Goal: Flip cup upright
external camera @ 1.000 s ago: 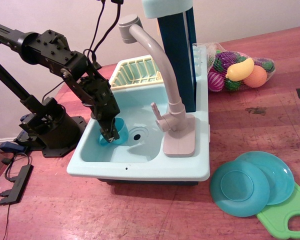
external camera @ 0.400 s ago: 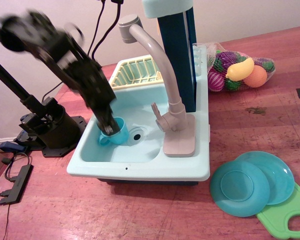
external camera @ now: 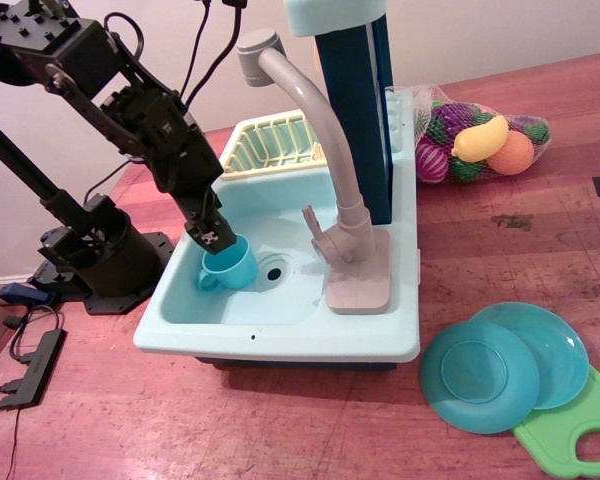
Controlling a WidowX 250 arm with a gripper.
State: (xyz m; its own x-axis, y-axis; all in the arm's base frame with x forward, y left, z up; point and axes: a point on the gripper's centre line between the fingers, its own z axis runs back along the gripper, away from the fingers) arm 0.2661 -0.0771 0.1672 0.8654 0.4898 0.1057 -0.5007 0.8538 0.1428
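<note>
The teal-blue cup (external camera: 232, 267) stands upright on the floor of the pale blue toy sink (external camera: 280, 330), left of the drain. Its mouth faces up and its loop handle points to the left. My gripper (external camera: 213, 238) hangs on the black arm just above the cup's back-left rim. Its fingers are slightly apart and hold nothing. The fingertips are at rim height, and I cannot tell whether they touch the rim.
A grey faucet (external camera: 325, 150) arches over the basin, with a drain hole (external camera: 273, 269) below it and a yellow dish rack (external camera: 270, 145) behind. Two teal plates (external camera: 505, 370) and a green cutting board (external camera: 580, 430) lie at the right. A net bag of toy fruit (external camera: 475, 140) lies at the back right.
The gripper has risen out of the cup and pulled back up and to the left. The cup now stands upright by itself on the sink floor.
</note>
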